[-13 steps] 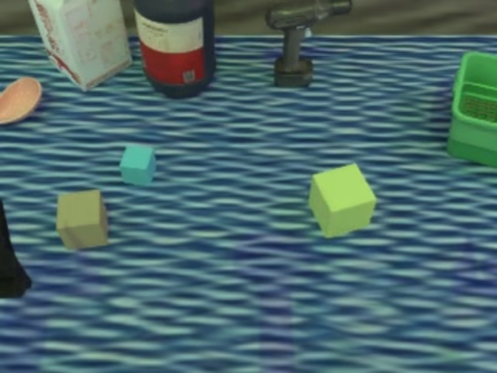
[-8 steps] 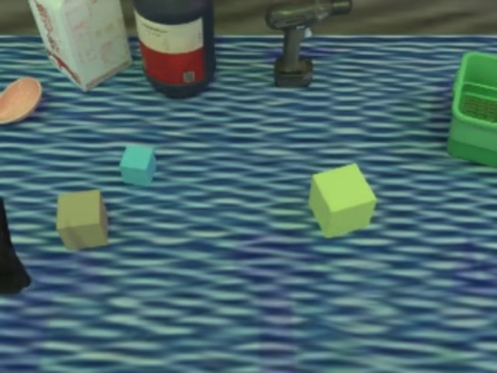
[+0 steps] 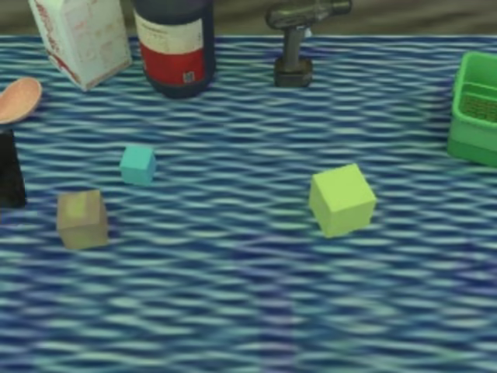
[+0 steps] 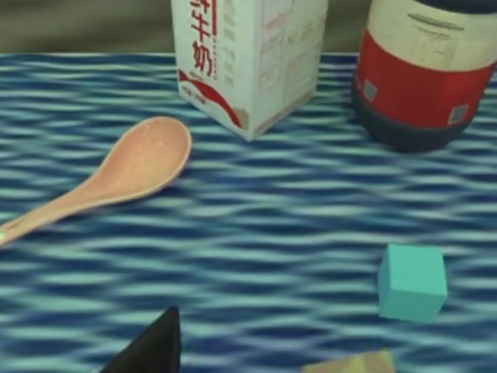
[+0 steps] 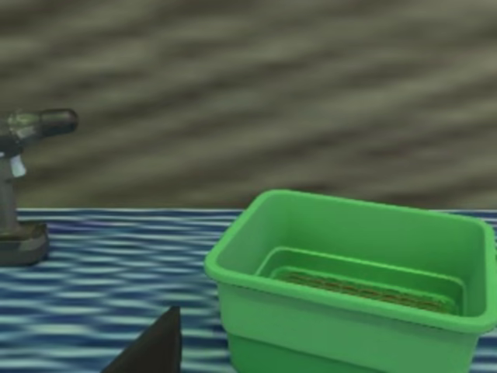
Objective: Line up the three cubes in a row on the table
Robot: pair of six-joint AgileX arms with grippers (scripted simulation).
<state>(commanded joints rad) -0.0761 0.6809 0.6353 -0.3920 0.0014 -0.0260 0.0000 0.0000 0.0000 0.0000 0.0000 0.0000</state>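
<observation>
Three cubes rest apart on the rippled blue table (image 3: 233,295). The small teal cube (image 3: 137,165) (image 4: 412,283) is at the left. Just in front of it and further left is the tan-olive cube (image 3: 81,219) (image 4: 349,364). The larger lime-green cube (image 3: 342,199) lies right of centre. My left gripper (image 3: 9,175) hangs at the table's left edge, left of the teal and tan-olive cubes and touching neither. Only a dark tip of it (image 4: 151,350) enters the left wrist view. My right gripper (image 5: 151,346) is outside the top view, near the green basket.
Along the far edge stand a milk carton (image 3: 81,39), a dark bottle with a red label (image 3: 175,43) and a grey drill (image 3: 299,39). A pink spoon (image 3: 17,99) lies far left. The green slotted basket (image 3: 477,109) (image 5: 349,311) is at the right edge.
My left arm has moved along the left edge toward the far side, from in front of the tan-olive cube to level with the teal cube. No cube has moved.
</observation>
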